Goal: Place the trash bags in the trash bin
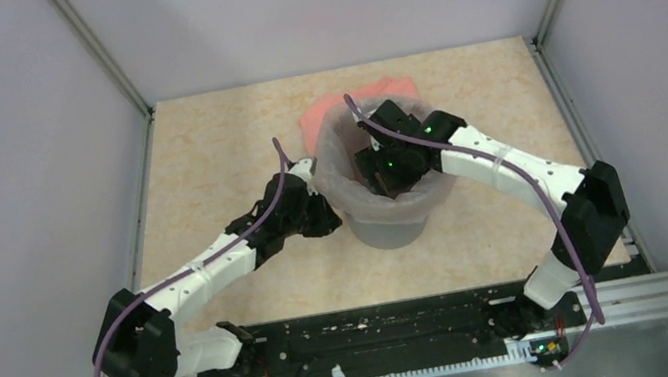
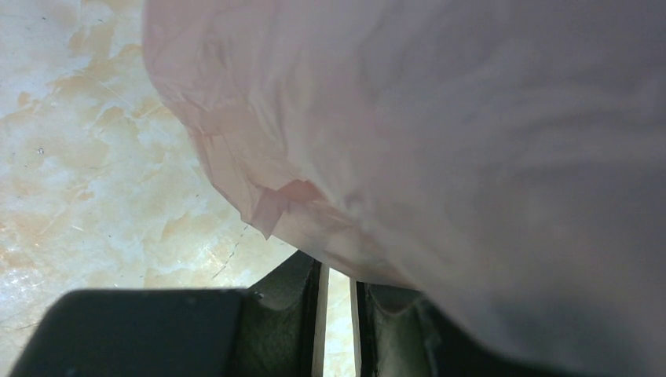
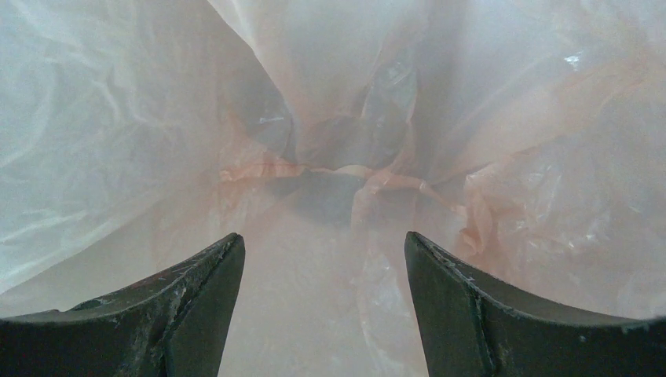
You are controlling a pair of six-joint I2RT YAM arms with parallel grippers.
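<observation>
The grey trash bin (image 1: 387, 231) stands at mid-table. The see-through pale pink trash bag (image 1: 338, 162) lines it, and its film is folded over the rim. My right gripper (image 1: 387, 175) is down inside the bin's mouth, open and holding nothing. Its wrist view shows the gripper (image 3: 323, 251) with jaws wide apart and the crinkled bag (image 3: 118, 118) all around. My left gripper (image 1: 329, 212) is against the bin's left outer side. In its wrist view the gripper (image 2: 336, 275) has its jaws almost together, and the bag (image 2: 440, 118) hangs over and hides the tips.
An opaque salmon-pink folded sheet (image 1: 323, 114) lies behind the bin, partly hidden by it. Grey walls and metal frame posts (image 1: 101, 53) close in the beige table (image 1: 204, 158) on three sides. The arms' base rail (image 1: 382, 328) runs along the near edge.
</observation>
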